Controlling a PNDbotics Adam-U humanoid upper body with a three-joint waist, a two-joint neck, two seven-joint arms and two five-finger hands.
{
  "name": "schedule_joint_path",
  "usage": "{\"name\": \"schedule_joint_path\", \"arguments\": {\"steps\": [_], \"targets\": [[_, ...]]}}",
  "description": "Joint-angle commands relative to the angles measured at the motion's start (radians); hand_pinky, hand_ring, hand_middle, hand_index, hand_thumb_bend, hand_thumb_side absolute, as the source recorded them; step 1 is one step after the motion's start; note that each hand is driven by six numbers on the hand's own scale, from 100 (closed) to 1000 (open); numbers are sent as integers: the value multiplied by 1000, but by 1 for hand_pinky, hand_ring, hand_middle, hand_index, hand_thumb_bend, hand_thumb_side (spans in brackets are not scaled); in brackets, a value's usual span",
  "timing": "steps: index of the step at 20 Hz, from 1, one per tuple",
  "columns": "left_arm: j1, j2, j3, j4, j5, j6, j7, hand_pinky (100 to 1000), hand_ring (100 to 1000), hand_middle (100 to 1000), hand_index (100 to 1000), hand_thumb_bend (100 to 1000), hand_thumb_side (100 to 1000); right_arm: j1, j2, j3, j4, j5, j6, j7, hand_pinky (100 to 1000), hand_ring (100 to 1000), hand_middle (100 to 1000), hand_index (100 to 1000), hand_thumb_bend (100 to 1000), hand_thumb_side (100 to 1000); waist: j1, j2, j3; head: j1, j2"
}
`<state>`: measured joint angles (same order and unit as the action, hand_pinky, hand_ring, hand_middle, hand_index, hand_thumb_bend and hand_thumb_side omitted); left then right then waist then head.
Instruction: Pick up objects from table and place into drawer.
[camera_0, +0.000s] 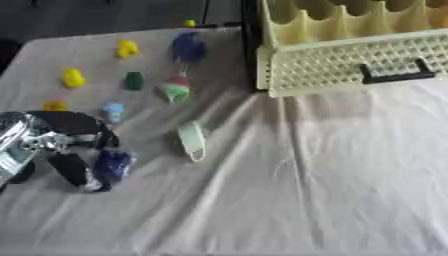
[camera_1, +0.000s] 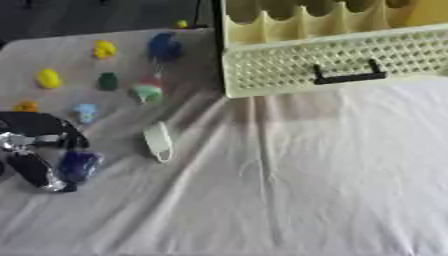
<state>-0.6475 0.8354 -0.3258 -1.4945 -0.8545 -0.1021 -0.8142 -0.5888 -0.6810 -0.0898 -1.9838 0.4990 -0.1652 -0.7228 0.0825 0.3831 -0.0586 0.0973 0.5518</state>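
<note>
Counter (camera_0: 332, 190): white cloth, wrinkled.
Left hand (camera_0: 66, 150): fingers open at a blue object (camera_0: 112, 165), seemingly translucent.
Drawer (camera_0: 350, 60): cream, perforated, beyond hand, partly cropped.

- On my screens only the left hand (camera_0: 61, 150) shows, at the left edge; no other part of the robot's body appears in either eye view.
- I see it mostly black, with broad rounded shells over the top that read as one dark arch.
- Near the wrist (camera_0: 19, 135) I get bright silver metal, shiny and crinkled-looking with glare, and a paler grey-green patch below it.
- The fingers (camera_0: 74, 172) look like thick black segments, glossy, with a silvery tip on one at the bottom.
- I cannot make out any cables, screws or markings.
</note>
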Motion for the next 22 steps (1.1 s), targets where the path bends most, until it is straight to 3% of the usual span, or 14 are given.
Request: {"name": "schedule_joint_path", "arguments": {"steps": [1,9,22], "targets": [[-6,15,-3,21,-7,-9,10,480,675,674,837,535,543,-11,-12,-10,-16,-9,3,-2,578,665,697,794,100,797,-4,-15,-1,6,-7],[0,13,-7,25,1,-12,79,389,605,587,704,458,526,-11,-2,-13,-16,-7,16,5,578,665,697,796,100,803,-6,-15,-3,10,-9],[0,12,-8,16,-20,-2,170,351,579,547,674,410,533,-16,7,-10,-16,-2,30,23,581,666,697,803,100,805,-3,-20,-2,9,-6]]}}
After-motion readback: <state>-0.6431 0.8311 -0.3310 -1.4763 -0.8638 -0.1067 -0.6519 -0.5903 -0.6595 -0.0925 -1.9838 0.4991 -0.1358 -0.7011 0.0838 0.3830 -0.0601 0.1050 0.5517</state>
